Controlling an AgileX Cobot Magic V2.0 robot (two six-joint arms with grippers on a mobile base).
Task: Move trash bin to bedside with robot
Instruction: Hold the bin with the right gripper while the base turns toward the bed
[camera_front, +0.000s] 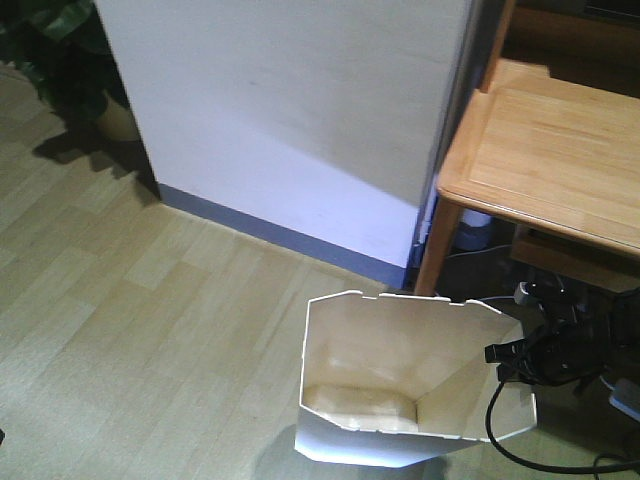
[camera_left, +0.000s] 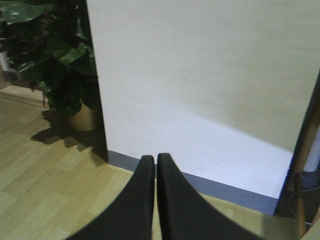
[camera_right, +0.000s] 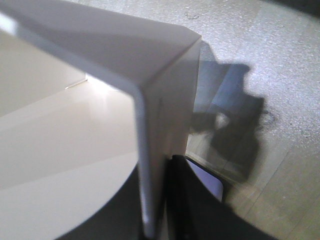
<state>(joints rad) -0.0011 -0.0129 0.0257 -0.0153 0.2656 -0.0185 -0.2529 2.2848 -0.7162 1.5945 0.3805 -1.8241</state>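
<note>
1. Now, the trash bin (camera_front: 380, 350) hangs from the right gripper, off the floor (camera_front: 150, 320), just in front of the near leg of the wooden desk (camera_front: 560, 150). It looks close to that leg but not touching it. No bed is in view, so I judge that nearly the whole trip is yet to be made.
2. The right gripper (camera_front: 505, 360) is at the bin's rim on the side nearest the desk. In the right wrist view the thin white wall runs between its two dark fingers, one inside and one outside. The pincer is narrowed onto the rim and holds it.
3. The left gripper (camera_left: 155, 162) points at the white wall (camera_front: 290, 110) beside the desk. Its fingers are pressed together with nothing between them, and it takes no part in the carry.
4. Only one thin edge is pinched, so the bin will likely swing or tilt about that point. Carry it low and move the base slowly.
5. Draw away from the desk leg first, before any turn.
6. Watch the black cable (camera_front: 495, 425) looping on the desk side of the bin, as it could snag.
7. Nothing can be made out inside the bin, so it is probably light, and a sharp turn could twist the plastic out of the pinch.
</note>
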